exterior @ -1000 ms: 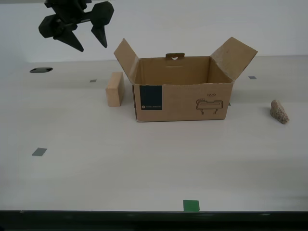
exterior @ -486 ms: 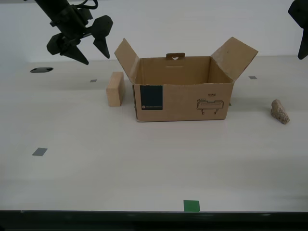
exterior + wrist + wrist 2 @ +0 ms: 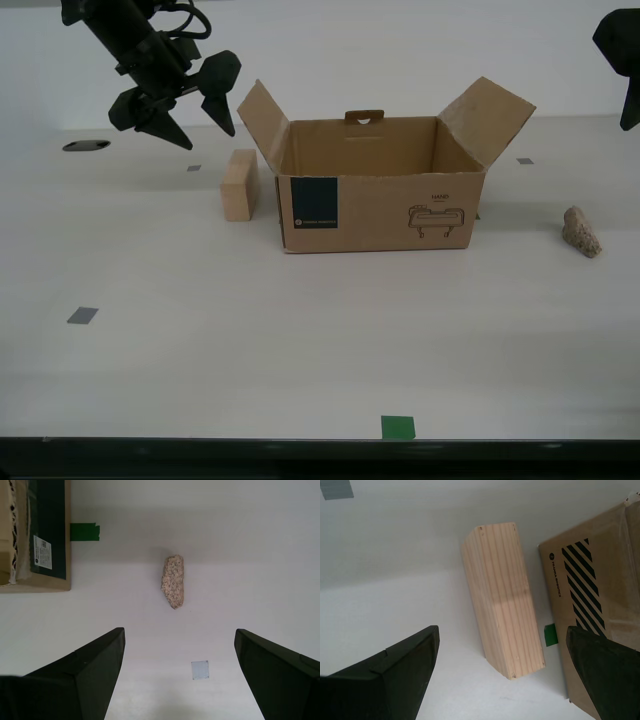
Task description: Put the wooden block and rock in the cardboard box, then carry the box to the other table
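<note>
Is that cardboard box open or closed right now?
Open. The cardboard box has both side flaps standing up and outward, and the exterior view looks past its rim to the bare inside walls.

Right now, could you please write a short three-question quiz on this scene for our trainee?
1. True or false: the wooden block already lies inside the cardboard box.
2. Which thing does my first gripper look down on? A) the rock B) the block C) the box handle
3. Fill in: the jaws of my second gripper stand ____.

Key: 1 false, it stands on the table beside the box; 2 A; 3 open.
</note>
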Available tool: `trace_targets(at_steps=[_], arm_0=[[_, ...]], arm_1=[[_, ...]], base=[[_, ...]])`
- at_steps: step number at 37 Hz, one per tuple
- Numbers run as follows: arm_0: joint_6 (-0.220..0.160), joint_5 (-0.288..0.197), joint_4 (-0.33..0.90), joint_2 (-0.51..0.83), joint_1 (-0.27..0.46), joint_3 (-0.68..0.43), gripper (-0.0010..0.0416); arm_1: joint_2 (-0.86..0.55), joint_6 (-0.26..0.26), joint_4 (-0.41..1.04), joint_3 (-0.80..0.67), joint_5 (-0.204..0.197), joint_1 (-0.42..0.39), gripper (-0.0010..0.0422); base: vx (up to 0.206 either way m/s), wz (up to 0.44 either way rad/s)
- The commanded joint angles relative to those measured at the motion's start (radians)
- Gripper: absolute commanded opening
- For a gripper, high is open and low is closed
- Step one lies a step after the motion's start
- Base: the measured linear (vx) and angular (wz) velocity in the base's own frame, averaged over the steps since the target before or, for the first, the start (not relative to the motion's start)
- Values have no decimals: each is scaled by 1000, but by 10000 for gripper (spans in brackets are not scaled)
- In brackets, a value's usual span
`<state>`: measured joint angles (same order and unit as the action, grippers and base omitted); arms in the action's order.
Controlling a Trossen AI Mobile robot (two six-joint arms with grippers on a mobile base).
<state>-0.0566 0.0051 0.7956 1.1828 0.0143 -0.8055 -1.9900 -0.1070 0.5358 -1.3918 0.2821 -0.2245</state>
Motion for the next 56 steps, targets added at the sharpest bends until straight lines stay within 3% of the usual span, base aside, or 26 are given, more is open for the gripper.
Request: trace_targets(at_steps=[1,4,12,24,33,56], arm_0=[[12,6,-25,50,0,1,316],[30,6,-55,97,0,1,326],[35,6,-131,196,0,1,354],[42,8,-242,375,0,1,353],[39,61,-277,482,0,1,352],[39,62,-388,579,0,0,352]], arm_1=[[-2,2,-3,1,4,0,345],[-1,2,-6,1,5,0,345],[-2,-17,-17,0,4,-3,345],[-2,-28,-37,-1,-8,-19,345],[-2,-31,-37,0,-8,-20,346],[-2,-51,-56,0,-38,-24,345]], base=[[0,0],[0,0],[0,0],[0,0],[0,0],[0,0]])
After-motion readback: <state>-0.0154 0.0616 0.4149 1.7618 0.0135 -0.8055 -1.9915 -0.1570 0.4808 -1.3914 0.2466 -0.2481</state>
